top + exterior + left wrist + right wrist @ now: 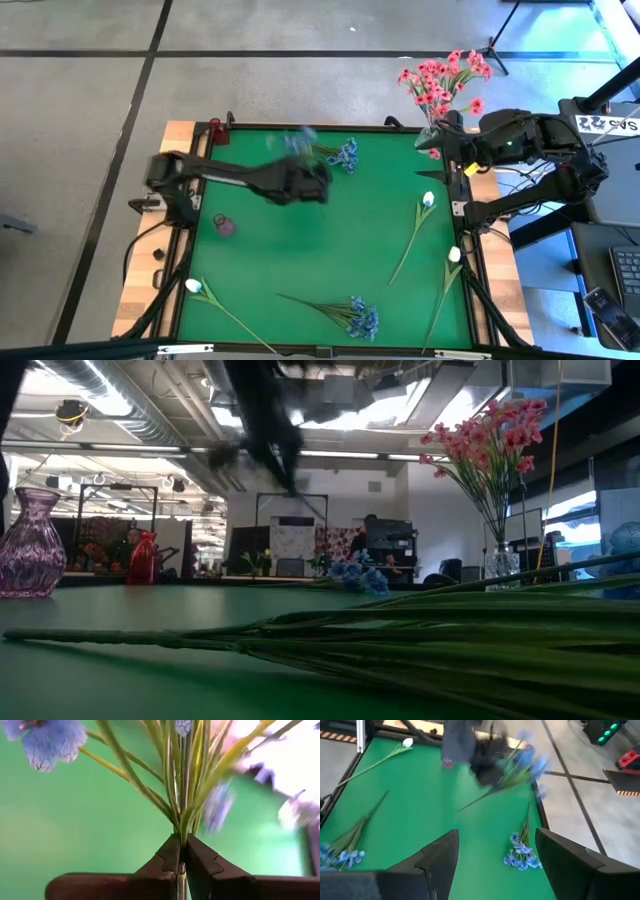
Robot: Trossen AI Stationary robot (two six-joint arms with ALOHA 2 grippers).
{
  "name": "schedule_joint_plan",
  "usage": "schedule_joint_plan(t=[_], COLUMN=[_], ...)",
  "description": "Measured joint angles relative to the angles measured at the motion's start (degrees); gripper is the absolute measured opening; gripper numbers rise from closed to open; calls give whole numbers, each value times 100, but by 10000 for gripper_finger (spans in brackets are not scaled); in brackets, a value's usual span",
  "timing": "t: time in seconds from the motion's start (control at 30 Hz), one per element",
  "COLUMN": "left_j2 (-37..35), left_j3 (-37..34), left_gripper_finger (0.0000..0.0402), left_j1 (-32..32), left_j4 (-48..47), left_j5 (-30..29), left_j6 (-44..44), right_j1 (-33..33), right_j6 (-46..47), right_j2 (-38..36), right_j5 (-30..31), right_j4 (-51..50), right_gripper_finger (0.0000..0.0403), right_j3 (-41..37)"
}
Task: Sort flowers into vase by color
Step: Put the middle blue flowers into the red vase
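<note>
Starting at your left on the high view: a white-bud flower (194, 286) lies at the near-left corner of the green table (300, 250), stem running toward the front edge. A small purple vase (224, 225) stands on the mat left of centre, and a red vase (213, 127) stands at the far-left corner.

Your left gripper (181, 857) is over the far middle of the mat, its fingers pinched tight together on the stems of a blue sprig (298, 142); the blooms fan out beyond the tips.

A second blue sprig (344, 154) lies flat just beside it, near the far edge. A third blue sprig (358, 317) rests near the front edge.

Two more white buds (428, 199) (454, 254) lie on the right side of the mat.

Pink flowers (445, 80) stand in a clear vase (432, 136) at the far-right corner. Your right gripper (496, 860) waits just beside it, fingers spread wide, holding nothing.
</note>
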Motion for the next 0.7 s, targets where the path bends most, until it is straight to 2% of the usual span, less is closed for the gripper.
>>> schedule_joint_plan(t=[0.13,0.27,0.37,0.5,0.6,0.7], left_j2=[-1023,-1752,-2131,-2385,-2550,-2624], left_j3=[17,16,14,-276,-786,-1425], left_gripper_finger=[7,4,3,2,2,2], left_j1=[273,863,1464,2477,3205,3803], left_j4=[-275,-368,-559,-542,-153,674], left_j5=[-1337,-1949,-2169,-2391,-2558,-2466], left_j6=[1912,3691,4617,5391,5715,6148], right_j1=[0,0,0,-2,-2,-1], right_j6=[28,46,38,-63,-193,-162], right_j2=[87,313,625,1134,1557,1911], right_j5=[10,14,138,419,811,1301], right_j4=[386,1150,1949,2799,3266,3575], right_gripper_finger=[262,262,262,262,262,262], right_j3=[0,2,2,2,2,2])
